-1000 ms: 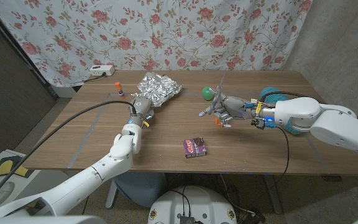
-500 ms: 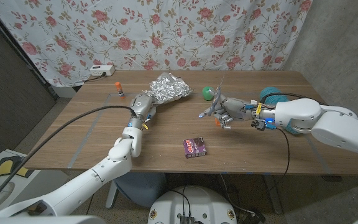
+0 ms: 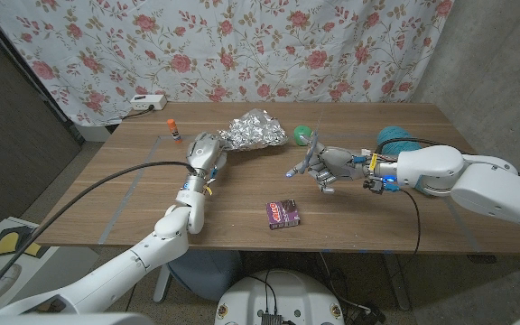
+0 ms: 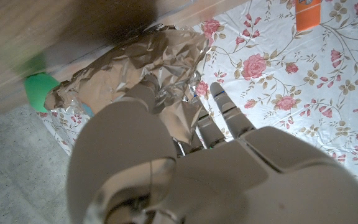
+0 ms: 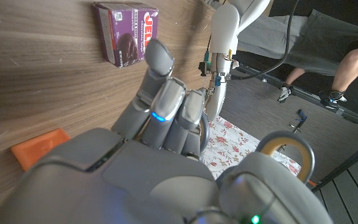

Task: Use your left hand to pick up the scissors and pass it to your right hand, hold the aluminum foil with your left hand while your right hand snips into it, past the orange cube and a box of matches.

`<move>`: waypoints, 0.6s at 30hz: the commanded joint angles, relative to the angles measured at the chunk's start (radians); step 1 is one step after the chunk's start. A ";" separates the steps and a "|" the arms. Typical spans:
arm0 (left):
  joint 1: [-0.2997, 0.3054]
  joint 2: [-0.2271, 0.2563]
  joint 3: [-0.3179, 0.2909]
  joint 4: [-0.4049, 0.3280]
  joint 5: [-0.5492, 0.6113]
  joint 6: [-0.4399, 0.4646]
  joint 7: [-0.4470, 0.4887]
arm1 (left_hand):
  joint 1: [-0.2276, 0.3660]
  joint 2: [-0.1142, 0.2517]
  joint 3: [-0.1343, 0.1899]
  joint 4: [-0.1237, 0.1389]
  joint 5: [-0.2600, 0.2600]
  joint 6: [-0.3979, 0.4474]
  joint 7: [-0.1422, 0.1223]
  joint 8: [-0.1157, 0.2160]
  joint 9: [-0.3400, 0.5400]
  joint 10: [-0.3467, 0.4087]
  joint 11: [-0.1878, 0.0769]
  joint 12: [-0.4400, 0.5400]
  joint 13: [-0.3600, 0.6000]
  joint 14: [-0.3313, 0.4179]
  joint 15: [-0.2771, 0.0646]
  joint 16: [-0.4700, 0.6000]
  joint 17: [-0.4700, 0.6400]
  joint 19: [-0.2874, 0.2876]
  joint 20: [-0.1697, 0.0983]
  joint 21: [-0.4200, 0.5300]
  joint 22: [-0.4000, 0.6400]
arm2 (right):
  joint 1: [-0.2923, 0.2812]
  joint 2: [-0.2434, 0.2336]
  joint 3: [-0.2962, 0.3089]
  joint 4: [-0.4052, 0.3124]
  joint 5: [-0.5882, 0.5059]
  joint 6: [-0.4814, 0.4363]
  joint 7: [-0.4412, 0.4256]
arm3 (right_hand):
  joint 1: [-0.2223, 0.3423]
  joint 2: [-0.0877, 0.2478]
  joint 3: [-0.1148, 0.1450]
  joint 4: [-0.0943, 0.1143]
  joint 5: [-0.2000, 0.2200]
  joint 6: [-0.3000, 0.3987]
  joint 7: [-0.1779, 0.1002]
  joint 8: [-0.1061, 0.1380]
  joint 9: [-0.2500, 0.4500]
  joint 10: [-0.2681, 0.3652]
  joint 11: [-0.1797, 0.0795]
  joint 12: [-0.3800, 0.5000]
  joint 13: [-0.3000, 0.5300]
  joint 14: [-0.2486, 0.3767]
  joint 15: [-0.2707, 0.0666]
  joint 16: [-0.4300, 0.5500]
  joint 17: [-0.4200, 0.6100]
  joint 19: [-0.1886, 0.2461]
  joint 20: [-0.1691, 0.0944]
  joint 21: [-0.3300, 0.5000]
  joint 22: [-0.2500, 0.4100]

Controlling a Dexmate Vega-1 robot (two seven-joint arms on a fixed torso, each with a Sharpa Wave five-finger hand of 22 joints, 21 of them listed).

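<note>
Across the frame's middle band sits the wooden table (image 3: 134,194), floral curtain (image 3: 242,45) behind it. Upper centre, the crumpled aluminum foil (image 3: 255,132) — the left hand (image 3: 204,149) grips its left edge, fingers closed into the foil (image 4: 148,81) in the left wrist view. Right of centre, the right hand (image 3: 325,164) is clamped on the scissors (image 3: 307,159), blades pointing up toward the curtain, not touching the foil. A teal object (image 3: 391,137) sits at the right behind the right arm, a green ball (image 3: 303,136) just beside the foil's right end. Lower centre — a purple box (image 3: 283,213). Under the right hand, the orange cube (image 5: 40,147) lies on the wood. Upper left, a small orange-capped item (image 3: 172,129).
</note>
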 commanded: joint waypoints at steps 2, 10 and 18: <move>0.044 0.015 -0.030 0.011 -0.013 -0.065 0.163 | 0.015 0.000 0.007 0.006 0.003 0.012 0.000 0.010 0.005 -0.006 0.000 -0.003 0.004 0.044 -0.028 0.010 0.009 0.009 0.000 0.006 0.003 | 0.016 0.000 -0.020 -0.012 0.004 -0.031 0.018 | 0.002 0.005 -0.005 0.004 -0.002 0.117 0.129 -0.001 0.004 0.000 -0.006 0.001 0.003 -0.003 0.003 -0.001 0.001 -0.001 0.003 0.007 0.006; 0.065 0.024 -0.045 -0.001 -0.007 -0.058 0.177 | 0.018 0.001 0.015 0.013 0.009 0.014 0.000 0.018 0.012 -0.021 0.003 -0.012 0.008 0.029 -0.019 -0.009 0.006 0.000 -0.003 0.004 0.003 | 0.021 -0.012 -0.029 -0.013 0.014 -0.054 0.037 | 0.002 0.004 -0.005 0.003 -0.004 0.116 0.128 -0.002 0.006 0.000 -0.005 0.001 0.003 -0.002 0.003 -0.001 0.001 -0.002 0.005 0.011 0.007; 0.071 0.019 -0.054 0.008 -0.019 -0.075 0.193 | 0.026 0.003 0.015 0.020 0.020 0.003 0.001 0.030 0.024 -0.031 0.001 -0.022 0.015 0.065 -0.034 0.007 0.024 0.001 -0.007 0.006 0.004 | 0.046 -0.013 -0.050 -0.005 0.015 -0.084 0.076 | 0.003 0.004 -0.005 0.002 -0.004 0.117 0.129 -0.002 0.007 0.001 -0.005 0.001 0.003 -0.001 0.003 -0.001 0.001 -0.003 0.003 0.011 0.002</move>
